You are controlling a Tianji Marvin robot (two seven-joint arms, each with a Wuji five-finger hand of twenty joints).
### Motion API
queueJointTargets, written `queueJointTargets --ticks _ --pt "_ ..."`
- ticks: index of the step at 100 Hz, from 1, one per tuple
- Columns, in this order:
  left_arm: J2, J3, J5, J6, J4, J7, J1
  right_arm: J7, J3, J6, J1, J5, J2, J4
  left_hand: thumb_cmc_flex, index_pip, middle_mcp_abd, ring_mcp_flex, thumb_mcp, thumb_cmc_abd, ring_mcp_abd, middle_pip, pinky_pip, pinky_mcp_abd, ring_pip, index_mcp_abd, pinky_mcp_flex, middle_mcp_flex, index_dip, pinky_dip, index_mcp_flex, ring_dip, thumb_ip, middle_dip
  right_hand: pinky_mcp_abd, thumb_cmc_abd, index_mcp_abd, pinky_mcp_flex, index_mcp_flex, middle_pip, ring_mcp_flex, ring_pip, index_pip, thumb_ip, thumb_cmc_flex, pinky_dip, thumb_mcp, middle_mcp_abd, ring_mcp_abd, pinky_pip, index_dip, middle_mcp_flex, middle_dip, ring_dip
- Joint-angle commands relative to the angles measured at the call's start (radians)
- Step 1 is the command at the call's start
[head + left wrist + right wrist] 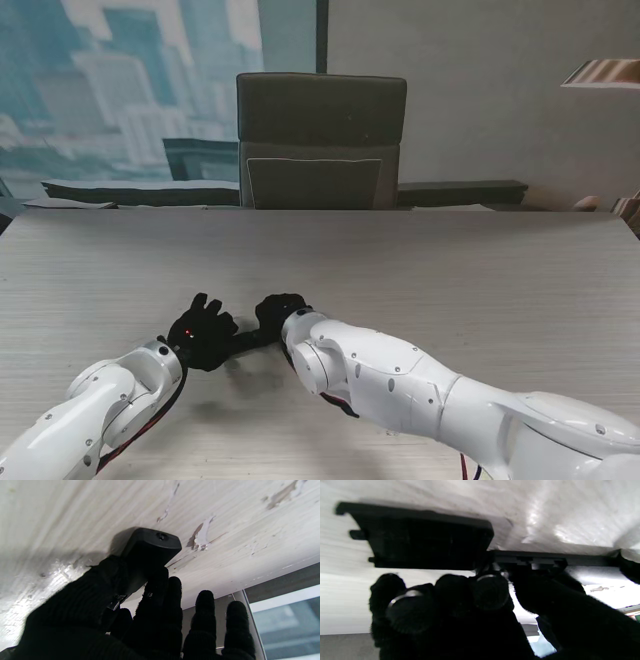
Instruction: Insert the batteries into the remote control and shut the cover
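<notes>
In the lower centre of the stand's view, the left hand (205, 333) and the right hand (279, 311) are meeting over the wooden table (450, 270), with the black remote control (247, 339) between them. The left hand's thumb and fingers (160, 597) are clamping one end of the remote control (150, 547). In the right wrist view, the right hand (460, 610) is pinching the loose cover (425, 542), its fingertips (491, 591) pressing at the cover's edge beside the remote's long body.
</notes>
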Motion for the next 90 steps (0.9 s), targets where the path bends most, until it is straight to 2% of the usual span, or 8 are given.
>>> queueJointTargets --ticks 1,35,53,65,84,90 --pt "0.001 0.017 0.005 -0.008 0.037 -0.032 0.022 0.038 -0.017 -0.009 -0.023 0.008 -0.005 0.026 0.103 0.249 -0.017 0.004 0.002 -0.022 -0.015 0.013 0.021 -0.003 0.008 -0.326 0.001 0.005 0.07 -0.001 0.145 -0.009 0.012 0.014 0.008 0.001 -0.048 0.02 0.007 0.04 0.014 0.042 -0.007 0.011 0.051 0.015 -0.023 -0.044 -0.042 0.081 0.02 0.096 0.015 0.024" --pt "0.002 0.02 0.003 -0.008 0.04 -0.031 0.02 0.008 0.005 -0.035 -0.03 -0.013 0.013 -0.009 0.1 0.251 -0.016 0.003 0.003 -0.021 -0.013 0.013 0.022 -0.003 0.008 -0.327 0.0 0.005 0.072 -0.001 0.142 -0.009 0.012 0.014 0.006 0.018 -0.081 -0.014 0.002 0.037 0.014 0.017 -0.027 0.004 0.031 0.016 -0.058 -0.052 -0.043 0.071 -0.004 0.069 0.017 0.014" --pt "0.002 0.021 0.007 -0.009 0.04 -0.032 0.019 0.014 -0.016 -0.079 -0.009 -0.016 0.001 0.027 0.099 0.253 -0.015 0.002 0.001 -0.02 -0.014 0.013 0.022 -0.003 0.007 -0.34 0.0 0.006 0.074 -0.001 0.14 -0.009 0.012 0.014 0.001 0.01 -0.077 -0.025 0.003 0.031 0.014 0.009 -0.023 0.008 0.035 0.016 -0.047 -0.05 -0.039 0.065 -0.007 0.072 0.014 0.005" --pt "0.002 0.02 0.009 -0.008 0.038 -0.034 0.02 0.01 -0.018 -0.086 -0.009 -0.009 -0.009 0.044 0.101 0.254 -0.014 0.002 0.001 -0.02 -0.016 0.012 0.022 -0.004 0.007 -0.34 0.0 0.005 0.074 -0.001 0.139 -0.009 0.013 0.013 -0.003 0.036 -0.098 -0.033 -0.001 0.027 0.014 -0.009 -0.044 0.001 0.026 0.017 -0.069 -0.055 -0.042 0.06 -0.021 0.052 0.014 -0.008" --pt "0.004 0.021 0.015 -0.013 0.036 -0.041 0.019 -0.015 -0.012 -0.097 -0.012 -0.016 -0.011 0.051 0.113 0.256 -0.019 0.003 0.01 -0.031 -0.018 0.012 0.022 -0.003 0.007 -0.359 0.0 0.004 0.075 -0.001 0.137 -0.009 0.014 0.013 -0.012 0.056 -0.113 -0.053 -0.008 0.025 0.007 -0.034 -0.083 -0.004 0.026 0.017 -0.092 -0.055 -0.047 0.05 -0.041 0.017 0.013 -0.033" --pt "0.004 0.023 0.019 -0.016 0.035 -0.043 0.018 -0.024 -0.01 -0.103 -0.012 -0.02 -0.011 0.054 0.123 0.25 -0.021 0.003 0.024 -0.047 -0.018 0.011 0.022 -0.004 0.006 -0.351 0.001 0.002 0.072 -0.001 0.134 -0.01 0.016 0.013 -0.016 0.06 -0.117 -0.059 -0.01 0.024 0.0 -0.037 -0.096 -0.005 0.025 0.016 -0.098 -0.056 -0.049 0.047 -0.046 0.006 0.012 -0.037"
